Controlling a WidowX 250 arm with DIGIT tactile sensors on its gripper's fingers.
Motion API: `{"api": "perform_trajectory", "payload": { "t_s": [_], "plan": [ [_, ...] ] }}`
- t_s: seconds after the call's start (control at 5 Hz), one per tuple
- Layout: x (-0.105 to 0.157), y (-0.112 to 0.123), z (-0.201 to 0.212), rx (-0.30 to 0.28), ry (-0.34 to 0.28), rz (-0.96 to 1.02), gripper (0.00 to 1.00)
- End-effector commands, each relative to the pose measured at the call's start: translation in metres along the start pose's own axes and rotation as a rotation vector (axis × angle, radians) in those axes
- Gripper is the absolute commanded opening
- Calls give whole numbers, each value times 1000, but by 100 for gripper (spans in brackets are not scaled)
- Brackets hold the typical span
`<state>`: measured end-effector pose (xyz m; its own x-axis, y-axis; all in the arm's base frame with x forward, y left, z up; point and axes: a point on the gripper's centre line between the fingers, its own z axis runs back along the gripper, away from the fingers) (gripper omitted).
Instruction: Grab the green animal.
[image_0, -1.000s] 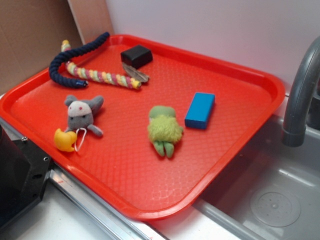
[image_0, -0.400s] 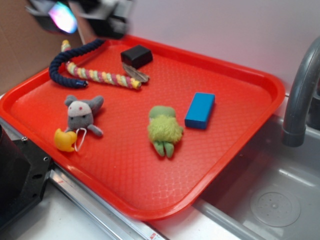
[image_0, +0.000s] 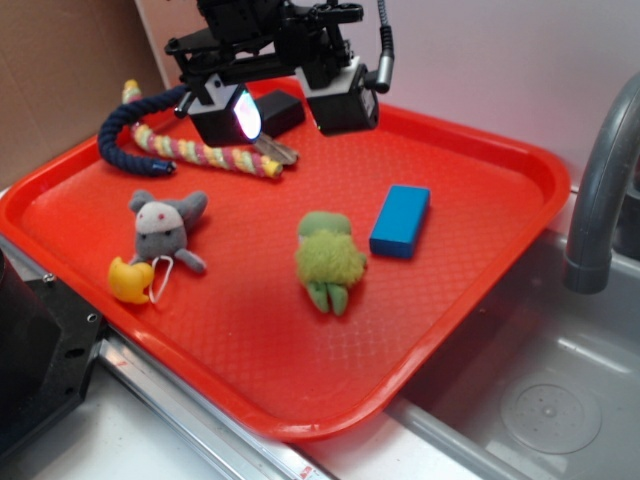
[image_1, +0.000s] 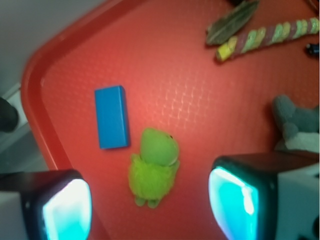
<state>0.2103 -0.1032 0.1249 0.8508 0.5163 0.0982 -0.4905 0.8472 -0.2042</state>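
Green animal (image_0: 328, 260) lies flat near the middle of the red tray (image_0: 520, 215), head toward the back wall and its 2 stubby legs toward the tray's front edge; nothing touches it, so the grab itself is not yet done. Going left to right in the exterior view: at the tray's left side a grey plush mouse (image_0: 165, 227) rests with a yellow piece (image_0: 130, 279) at its lower edge, and behind it a dark blue rope (image_0: 135, 120) curls beside a striped pink-and-yellow rope (image_0: 205, 153). Above the back of the tray hangs the gripper (image_0: 285, 105), its fingers (image_0: 343, 100) spread apart and holding nothing; under it sit a black block (image_0: 275, 110) and a grey leaf-like piece (image_0: 275, 150), both partly hidden. Next comes the green toy, then just beside it on the right a blue block (image_0: 400, 221), close but apparently not touching. Farthest right, off the tray, a grey faucet (image_0: 600, 190) arches over the sink (image_0: 545, 400). The wrist view shows the toy (image_1: 155, 167) between the 2 lit finger pads and well below them, so the approach looks roughly lined up. Left to do, as I judge it: descend over the fuzzy body, clear of the blue block, close, and lift.
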Motion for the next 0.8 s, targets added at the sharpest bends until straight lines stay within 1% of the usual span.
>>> {"api": "perform_trajectory", "payload": {
  "t_s": [0.0, 0.2, 0.4, 0.6],
  "plan": [
    [8, -6, 8, -25, -17, -8, 100],
    [0, -7, -31, 35, -29, -24, 100],
    [-2, -10, -68, 79, 6, -68, 100],
    [-37, 10, -92, 121, 63, -100, 100]
  ]
}}
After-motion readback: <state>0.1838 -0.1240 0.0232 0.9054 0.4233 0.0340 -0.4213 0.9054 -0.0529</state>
